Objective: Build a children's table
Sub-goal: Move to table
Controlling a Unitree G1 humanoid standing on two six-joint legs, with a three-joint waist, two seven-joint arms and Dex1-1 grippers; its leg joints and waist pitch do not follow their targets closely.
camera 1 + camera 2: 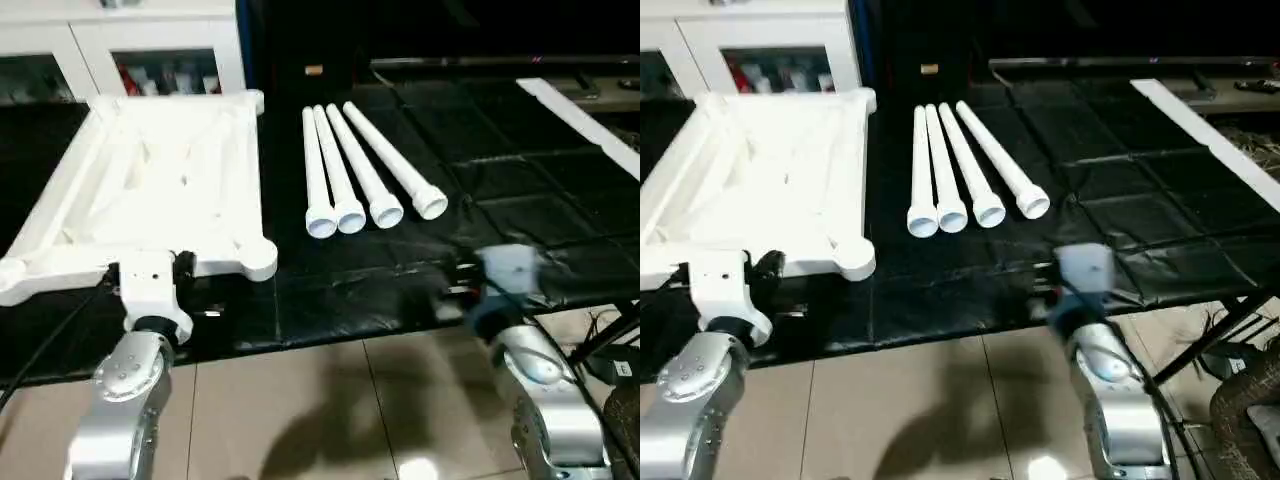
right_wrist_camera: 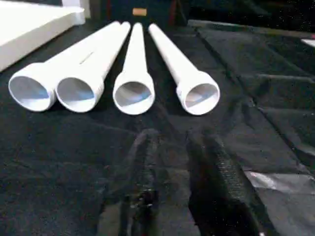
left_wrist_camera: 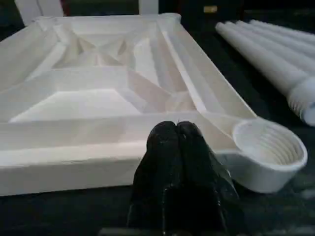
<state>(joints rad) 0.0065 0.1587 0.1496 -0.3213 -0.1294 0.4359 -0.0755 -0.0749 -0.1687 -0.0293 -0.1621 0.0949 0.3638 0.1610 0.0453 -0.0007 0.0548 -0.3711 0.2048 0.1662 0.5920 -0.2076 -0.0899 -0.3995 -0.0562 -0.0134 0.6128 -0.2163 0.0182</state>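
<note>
The white table top point(image 1: 150, 170) lies upside down on the left of the black-covered bench, ribbed underside up. Its near right corner socket point(image 3: 268, 142) is round and threaded. My left gripper point(image 3: 176, 132) is shut with nothing in it, just in front of the top's near edge. Several white tapered legs point(image 1: 360, 170) lie side by side in the middle, with their wide open ends point(image 2: 133, 93) facing me. My right gripper point(image 2: 177, 135) stands open just above the black cover, a short way in front of those ends and not touching them.
A white glass-door cabinet point(image 1: 150, 50) stands behind the top. A white strip point(image 1: 580, 120) runs along the bench's far right. The black cover point(image 1: 520, 180) is bare to the right of the legs. Tiled floor point(image 1: 330, 400) and cables point(image 1: 610, 350) lie below the near edge.
</note>
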